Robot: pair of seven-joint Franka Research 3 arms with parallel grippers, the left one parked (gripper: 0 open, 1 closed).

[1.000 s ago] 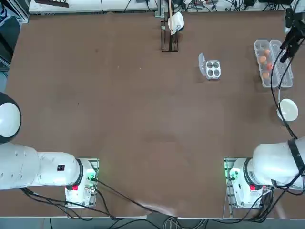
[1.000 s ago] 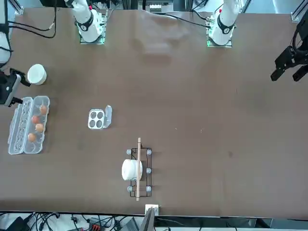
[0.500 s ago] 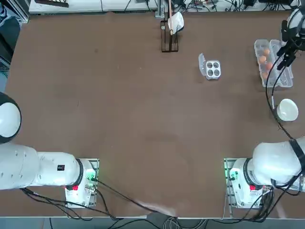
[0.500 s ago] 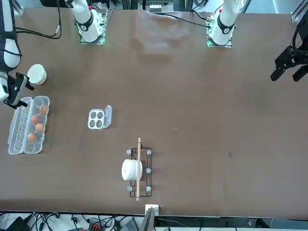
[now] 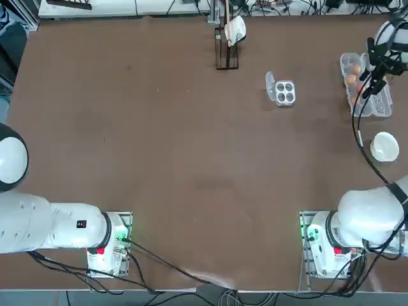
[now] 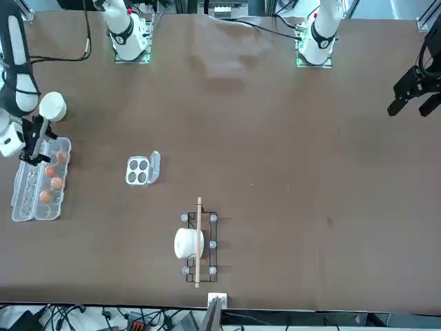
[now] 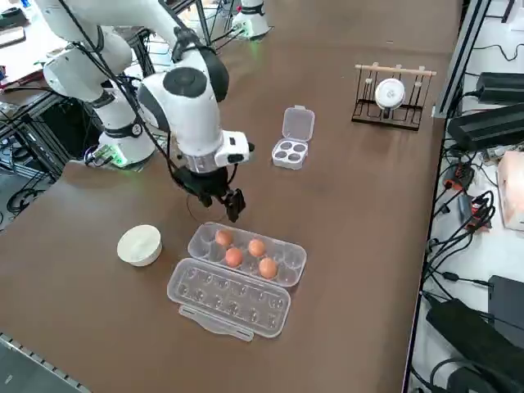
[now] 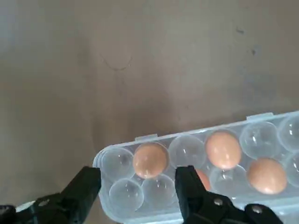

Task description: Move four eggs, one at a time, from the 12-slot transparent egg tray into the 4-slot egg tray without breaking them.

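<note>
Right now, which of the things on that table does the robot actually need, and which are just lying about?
Needed: four eggs, long clear egg tray, small four-cup tray, right gripper with jaws open above the long tray.

Lying about: white bowl, wooden rack.

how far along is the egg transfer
Nothing is moved yet: the 4-slot egg tray has all cups empty, and four eggs sit in the 12-slot transparent egg tray. The right tool hangs open and empty above that tray's end, near the first egg. All four transfers are left.
</note>
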